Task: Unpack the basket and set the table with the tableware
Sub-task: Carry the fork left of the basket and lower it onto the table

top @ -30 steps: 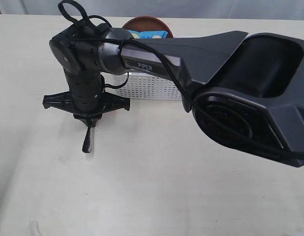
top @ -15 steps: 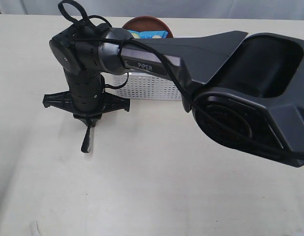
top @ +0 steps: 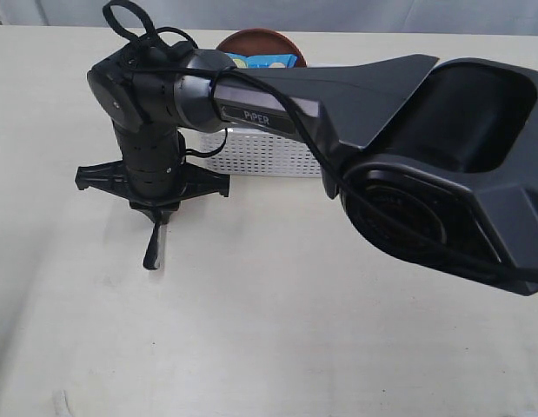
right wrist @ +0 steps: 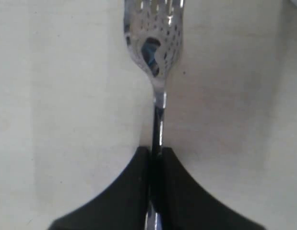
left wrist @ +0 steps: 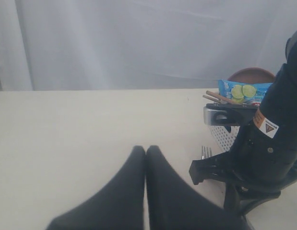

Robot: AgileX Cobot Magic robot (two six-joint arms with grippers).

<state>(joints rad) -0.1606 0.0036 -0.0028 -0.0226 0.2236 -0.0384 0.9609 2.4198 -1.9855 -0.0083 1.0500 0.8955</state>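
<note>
My right gripper [top: 157, 211] [right wrist: 156, 151] reaches across to the left of the table [top: 277, 330] and points down, shut on the steel fork [right wrist: 155, 52] by its handle. The fork lies low over the tabletop, and its handle end [top: 154, 248] sticks out toward the front. Its tines [left wrist: 206, 152] show beside the white basket [top: 264, 155] [left wrist: 221, 136]. The brown plate [top: 255, 39] [left wrist: 251, 74] and two chopsticks [left wrist: 219, 97] stand in the basket. My left gripper [left wrist: 146, 149] hangs shut and empty above bare table. The knife, bowl, spoon and cup are hidden.
A blue chip bag [top: 267, 62] [left wrist: 242, 91] sits in the basket against the plate. The right arm's big black body [top: 425, 174] covers the right half of the exterior view. A white curtain [left wrist: 138, 43] closes the table's far side.
The fork's handle end has swung very slightly to the left. Nothing else has moved.
</note>
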